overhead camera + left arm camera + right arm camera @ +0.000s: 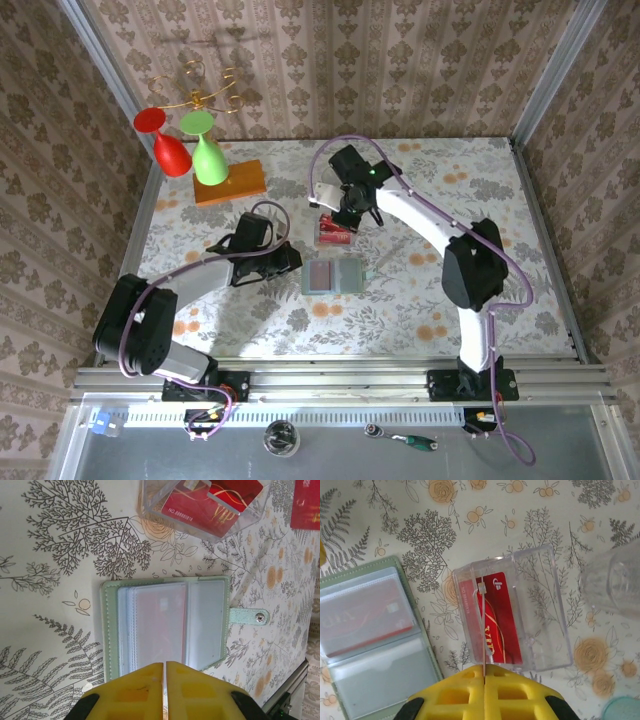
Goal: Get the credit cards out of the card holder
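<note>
The card holder [112, 630] lies open on the floral cloth, a reddish credit card [160, 625] showing through one clear sleeve. My left gripper [165, 664] is slightly open, its yellow tips over the holder's near edge with nothing seen between them. My right gripper [484, 667] is shut on a credit card [482, 625], seen edge-on as a thin line. That card hangs above a clear plastic box [540, 605] where a red credit card [500, 620] lies. From above, the holder [335, 275] sits mid-table, the left gripper [290, 262] beside it and the right gripper [347, 215] over the box [332, 236].
A red goblet [165, 140], a green goblet [207, 152] and an orange wooden block [230, 183] stand at the back left. A clear cup [615, 580] stands right of the box, a teal rim [622, 710] near it. Metal rails edge the table.
</note>
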